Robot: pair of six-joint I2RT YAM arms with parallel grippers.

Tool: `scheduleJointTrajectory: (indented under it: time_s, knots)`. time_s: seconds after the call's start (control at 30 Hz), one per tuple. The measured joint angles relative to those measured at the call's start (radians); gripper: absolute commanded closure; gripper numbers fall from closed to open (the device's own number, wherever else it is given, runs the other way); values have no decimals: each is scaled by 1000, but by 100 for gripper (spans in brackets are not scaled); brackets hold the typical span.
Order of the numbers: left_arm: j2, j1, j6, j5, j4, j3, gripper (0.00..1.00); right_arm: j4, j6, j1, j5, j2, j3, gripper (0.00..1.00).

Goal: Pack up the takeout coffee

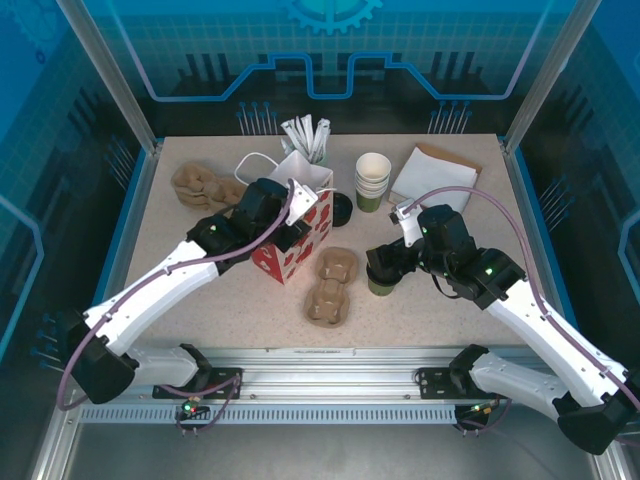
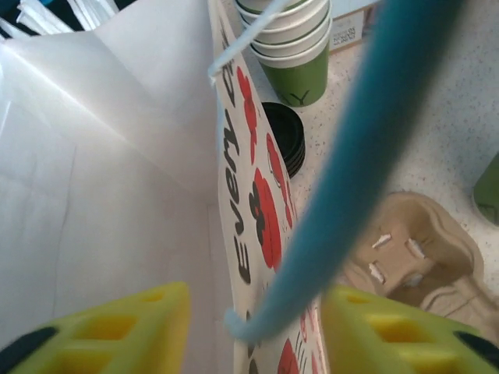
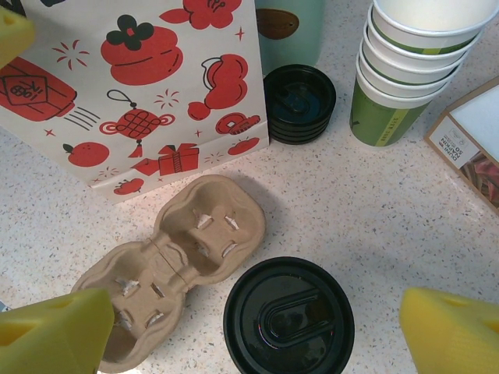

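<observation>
Black-lidded takeout coffee [image 3: 288,315] stands on speckled worktop [image 3: 327,210], centre-right, just beside a pulp cup carrier [image 3: 175,261]. Right hand [image 3: 253,304] hovers above it, yellow fingers spread wide either side of lid, clear of it. Left hand [image 2: 256,304] sits at mouth of white paper bag [image 2: 93,195] w/ red prints, fingers apart, bag wall & a blurred bluish cord [image 2: 351,156] btwn them. Stack of green cups [image 3: 409,70] & spare black lids [image 3: 299,104] stand behind.
</observation>
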Motion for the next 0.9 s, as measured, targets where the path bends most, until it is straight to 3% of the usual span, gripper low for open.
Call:
scheduleJointTrajectory:
  time_s: [0.2,0.4,0.57,0.9]
  knots:
    - [-71,-56,-141,-16,-91,74,32,-16,-4,-2,14,28,24,3]
    - [-110,-228,-380,-58,-186,151,36,-25,-3,-66,-8,75,59,3]
    - [-83,-365,-567,-73,-241,113,35,-39,5,-153,-31,77,72,3]
    - [180,-384,-827,-18,-229,-23,36,-69,19,-178,-55,79,74,3]
